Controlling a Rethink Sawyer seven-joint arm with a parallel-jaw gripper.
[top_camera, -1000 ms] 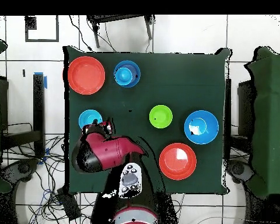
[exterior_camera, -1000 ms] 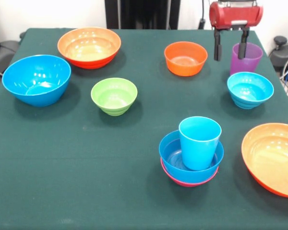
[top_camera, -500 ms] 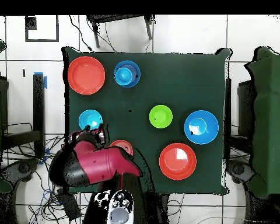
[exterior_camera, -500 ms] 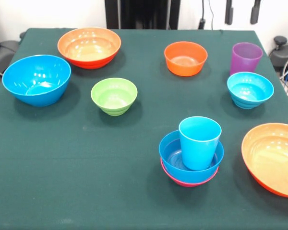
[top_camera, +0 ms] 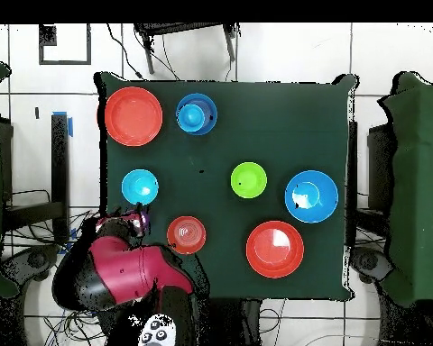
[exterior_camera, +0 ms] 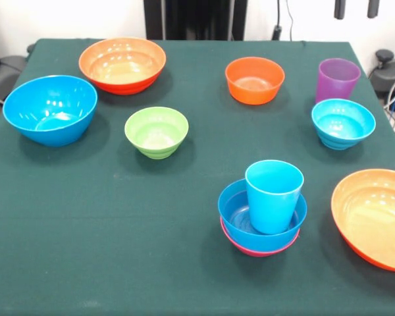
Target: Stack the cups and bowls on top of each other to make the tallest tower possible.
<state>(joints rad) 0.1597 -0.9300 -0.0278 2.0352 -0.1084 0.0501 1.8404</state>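
Note:
The tower stands near the front: a pink bowl at the base, a blue bowl in it, and a light blue cup upright inside; from overhead the tower is at the top. The purple cup stands alone at the far right, with a cyan bowl just in front of it. My gripper shows only two dark tips at the top edge, open, high above the purple cup and holding nothing. From overhead, the red arm covers the table's lower left corner.
Loose bowls lie around: a small orange one, a green one, a large blue one, and two large orange ones, at the far left and at the right edge. The green cloth covers the table.
My gripper has risen from beside the purple cup to the top edge and shifted right. The cup stayed where it was. From overhead, the arm has drawn back toward the lower left.

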